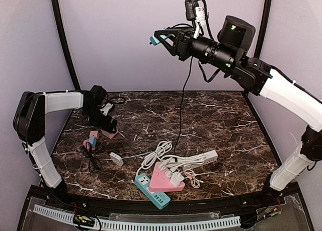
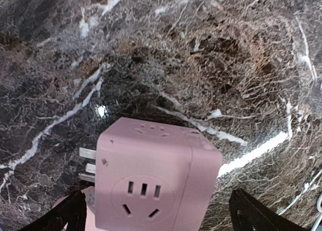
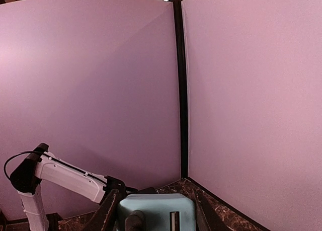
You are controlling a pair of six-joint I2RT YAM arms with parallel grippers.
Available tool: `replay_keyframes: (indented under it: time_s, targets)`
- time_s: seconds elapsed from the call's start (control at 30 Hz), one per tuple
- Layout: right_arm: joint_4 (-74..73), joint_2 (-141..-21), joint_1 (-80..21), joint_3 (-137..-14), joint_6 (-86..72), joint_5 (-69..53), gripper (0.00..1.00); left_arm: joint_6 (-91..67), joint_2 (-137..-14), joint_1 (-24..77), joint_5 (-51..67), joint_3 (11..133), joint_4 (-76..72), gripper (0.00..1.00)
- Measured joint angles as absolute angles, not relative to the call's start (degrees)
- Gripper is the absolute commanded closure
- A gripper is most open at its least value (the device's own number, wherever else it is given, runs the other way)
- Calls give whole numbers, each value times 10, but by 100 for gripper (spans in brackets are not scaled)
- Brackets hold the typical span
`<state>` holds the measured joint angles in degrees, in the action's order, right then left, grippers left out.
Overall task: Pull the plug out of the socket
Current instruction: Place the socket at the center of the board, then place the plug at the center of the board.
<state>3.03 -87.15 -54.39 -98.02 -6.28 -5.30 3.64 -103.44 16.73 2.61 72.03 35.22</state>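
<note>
The pale blue boxy plug (image 1: 154, 40) is gripped in the clenched right gripper (image 1: 160, 37), high at the upper middle of the frame, well clear of the dark marble table (image 1: 231, 135). A thin black cable (image 1: 184, 90) is seen hanging from there toward the tabletop. Near the table's left edge, the left gripper (image 2: 161, 213) is released, its fingers (image 2: 251, 213) set wide to either side of a pink plastic cube socket (image 2: 156, 175). Open marble is seen beyond it.
</note>
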Motion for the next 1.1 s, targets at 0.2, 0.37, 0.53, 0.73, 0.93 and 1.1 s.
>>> replay_keyframes:
  time_s: [0.2, 0.37, 0.53, 0.73, 0.93, 1.1]
  targets:
    - [38, -917, -544, -987, -67, -54, 100, 32, -943, 167, 23, 691, 310, 1]
    - [40, -974, -544, -987, -98, -80, 100, 27, -811, 167, -12, 641, 245, 1]
    - [39, -1042, -552, -983, -128, -105, 100, 23, -728, 167, -48, 603, 192, 1]
    - [29, -1131, -582, -982, -152, -125, 100, 17, -720, 167, -56, 595, 171, 1]
    - [14, -1213, -601, -995, -171, -144, 93, 10, -725, 167, -50, 595, 165, 1]
    - [-11, -1285, -606, -1033, -184, -161, 87, 8, -726, 167, -47, 595, 164, 1]
